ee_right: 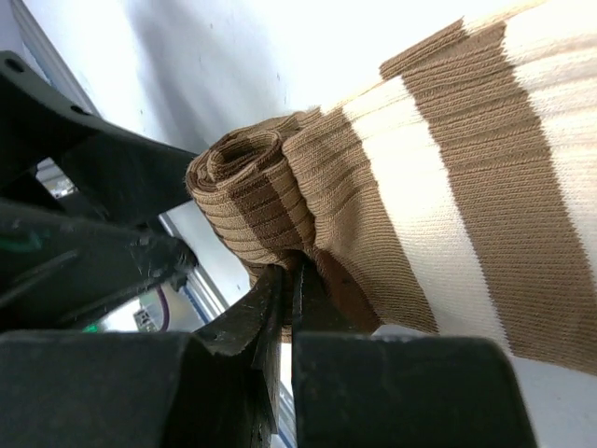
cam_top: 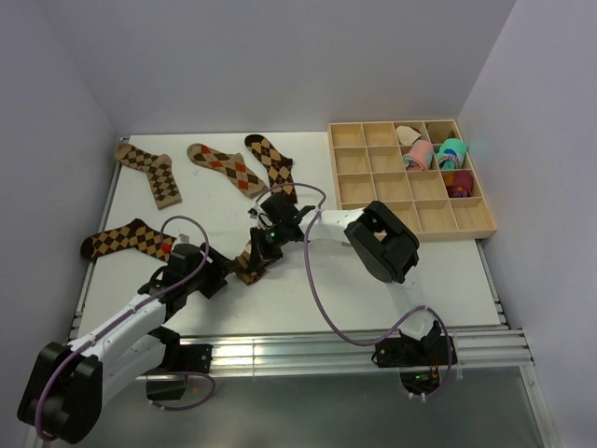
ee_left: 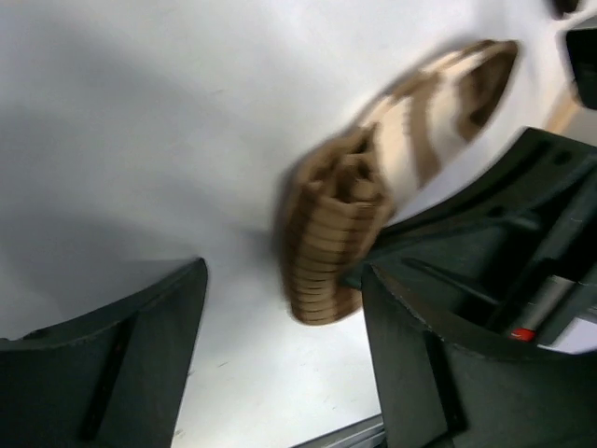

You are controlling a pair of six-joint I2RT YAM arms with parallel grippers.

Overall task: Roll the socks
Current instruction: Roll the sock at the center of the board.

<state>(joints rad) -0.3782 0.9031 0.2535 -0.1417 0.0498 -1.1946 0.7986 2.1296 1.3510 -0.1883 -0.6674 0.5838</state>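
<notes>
The brown-and-cream striped sock lies on the white table, its near end rolled into a ribbed bundle. My left gripper is open around that rolled end, which sits close to the right finger and well away from the left one. My right gripper is shut, with the sock's fabric pinched at its tips just beneath the roll. Several argyle socks lie flat behind: one at far left, two in the middle, one at near left.
A wooden compartment tray stands at the back right, with pink and teal rolled bundles in its far-right cells. A purple cable loops over the table beside the right arm. White walls close in left, right and back.
</notes>
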